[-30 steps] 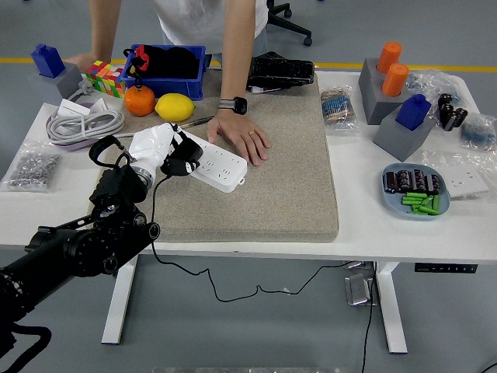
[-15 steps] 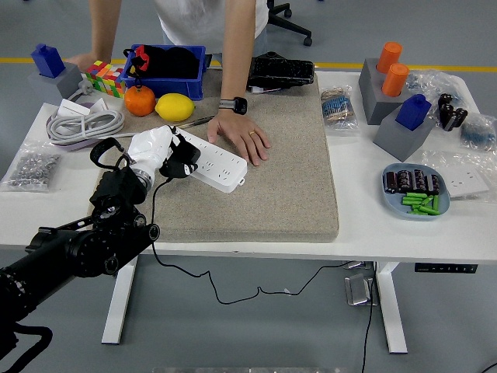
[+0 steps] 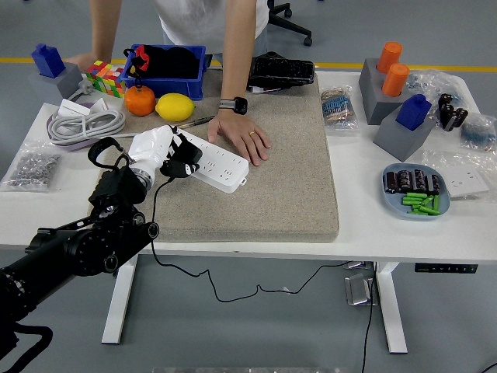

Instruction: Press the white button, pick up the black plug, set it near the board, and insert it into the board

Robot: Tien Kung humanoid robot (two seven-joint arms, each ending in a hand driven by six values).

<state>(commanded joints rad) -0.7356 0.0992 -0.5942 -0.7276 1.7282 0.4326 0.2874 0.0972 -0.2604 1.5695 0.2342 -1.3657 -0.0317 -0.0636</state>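
A white power strip lies at an angle on the beige mat. My left hand, white-fingered on a black arm, is shut on the black plug, which sits over the strip's left end. The plug's black cord drops off the table's front edge. A person's hand rests flat on the mat, touching the strip's right end. I cannot make out the white button. My right arm is out of view.
An orange, a lemon and a blue bin stand behind my hand. A coiled white cable lies at the left. Grey blocks with orange and blue pegs and a blue dish occupy the right side.
My left hand has hardly moved, with the plug in it. The person's hand has stayed put.
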